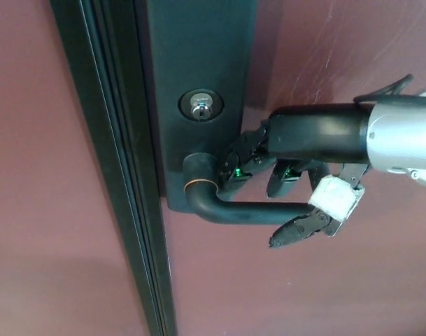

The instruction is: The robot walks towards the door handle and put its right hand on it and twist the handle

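A dark lever door handle [247, 211] juts right from a black lock plate [199, 63] on the maroon door. My right hand [289, 185] reaches in from the right and is still open around the lever. Its fingertips hang just above the lever near its bend. The thumb [303, 227], with a white pad on it, hooks under the lever's free end. The lever lies about level. My left hand does not show.
A round silver keyhole [201, 106] sits in the plate just above the handle's base. The black door frame edge [122, 175] runs top to bottom at the left. Maroon door surface [324, 294] fills the remainder.
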Robot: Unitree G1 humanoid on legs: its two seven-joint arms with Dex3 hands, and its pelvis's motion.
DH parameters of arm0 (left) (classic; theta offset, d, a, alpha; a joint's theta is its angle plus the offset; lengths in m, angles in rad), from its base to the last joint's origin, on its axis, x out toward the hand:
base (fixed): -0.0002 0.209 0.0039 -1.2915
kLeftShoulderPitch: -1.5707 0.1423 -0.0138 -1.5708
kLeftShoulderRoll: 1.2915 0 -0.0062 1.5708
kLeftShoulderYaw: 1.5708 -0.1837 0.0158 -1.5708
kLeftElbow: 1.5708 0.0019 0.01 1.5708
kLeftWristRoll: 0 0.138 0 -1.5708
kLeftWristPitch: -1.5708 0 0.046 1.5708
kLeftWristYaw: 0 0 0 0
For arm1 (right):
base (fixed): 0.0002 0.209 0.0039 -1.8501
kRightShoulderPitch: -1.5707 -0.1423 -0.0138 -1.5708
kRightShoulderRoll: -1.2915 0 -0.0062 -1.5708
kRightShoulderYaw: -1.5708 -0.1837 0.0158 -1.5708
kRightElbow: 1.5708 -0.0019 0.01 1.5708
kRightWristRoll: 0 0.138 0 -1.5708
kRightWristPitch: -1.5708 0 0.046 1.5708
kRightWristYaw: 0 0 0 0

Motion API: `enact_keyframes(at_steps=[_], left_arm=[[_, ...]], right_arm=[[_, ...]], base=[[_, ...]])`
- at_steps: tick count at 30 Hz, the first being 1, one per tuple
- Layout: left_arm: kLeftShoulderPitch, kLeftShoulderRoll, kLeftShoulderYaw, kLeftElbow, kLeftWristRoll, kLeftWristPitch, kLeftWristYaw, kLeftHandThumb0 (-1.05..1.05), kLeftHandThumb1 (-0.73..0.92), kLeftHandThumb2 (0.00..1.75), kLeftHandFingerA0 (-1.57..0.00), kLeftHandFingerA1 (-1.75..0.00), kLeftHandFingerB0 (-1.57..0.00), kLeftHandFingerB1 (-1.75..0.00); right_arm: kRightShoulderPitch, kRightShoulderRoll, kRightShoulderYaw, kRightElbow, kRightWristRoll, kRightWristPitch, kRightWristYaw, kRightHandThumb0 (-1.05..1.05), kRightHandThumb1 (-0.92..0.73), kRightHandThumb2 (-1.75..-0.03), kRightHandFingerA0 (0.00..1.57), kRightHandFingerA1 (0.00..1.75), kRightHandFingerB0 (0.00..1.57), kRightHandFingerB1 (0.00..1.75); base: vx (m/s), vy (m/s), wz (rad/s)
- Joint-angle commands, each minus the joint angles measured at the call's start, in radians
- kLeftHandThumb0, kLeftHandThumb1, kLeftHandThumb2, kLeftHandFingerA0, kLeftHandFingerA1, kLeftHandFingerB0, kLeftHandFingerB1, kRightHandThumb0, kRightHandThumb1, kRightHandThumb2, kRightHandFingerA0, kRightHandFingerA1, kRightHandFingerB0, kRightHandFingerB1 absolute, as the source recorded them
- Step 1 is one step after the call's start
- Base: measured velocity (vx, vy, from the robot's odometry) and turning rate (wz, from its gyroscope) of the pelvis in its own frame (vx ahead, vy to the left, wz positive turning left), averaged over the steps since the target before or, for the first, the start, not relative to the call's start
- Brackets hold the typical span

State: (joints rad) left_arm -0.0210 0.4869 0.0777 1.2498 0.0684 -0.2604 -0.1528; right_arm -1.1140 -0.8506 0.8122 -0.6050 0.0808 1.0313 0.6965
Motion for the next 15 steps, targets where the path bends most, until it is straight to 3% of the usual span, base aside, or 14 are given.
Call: enact_keyframes(at_steps=[1, 15], left_arm=[[0.003, 0.003, -0.008, 0.002, 0.014, -0.013, -0.001, -0.22, 0.62, 0.58, -0.57, -0.49, -0.48, -0.42], [-0.002, -0.003, 0.000, 0.004, -0.001, -0.006, -0.006, -0.22, 0.62, 0.58, -0.59, -0.50, -0.48, -0.42]], right_arm=[[-0.010, 0.035, 0.064, 0.029, -0.056, 0.044, 0.053, -0.61, -0.52, -0.57, 0.51, 0.43, 0.43, 0.37], [0.026, 0.088, 0.145, 0.071, -0.140, 0.032, 0.091, -0.60, -0.55, -0.57, 0.52, 0.42, 0.42, 0.36]], base=[[0.00, 0.000, 0.00], [0.00, 0.000, 0.00]])
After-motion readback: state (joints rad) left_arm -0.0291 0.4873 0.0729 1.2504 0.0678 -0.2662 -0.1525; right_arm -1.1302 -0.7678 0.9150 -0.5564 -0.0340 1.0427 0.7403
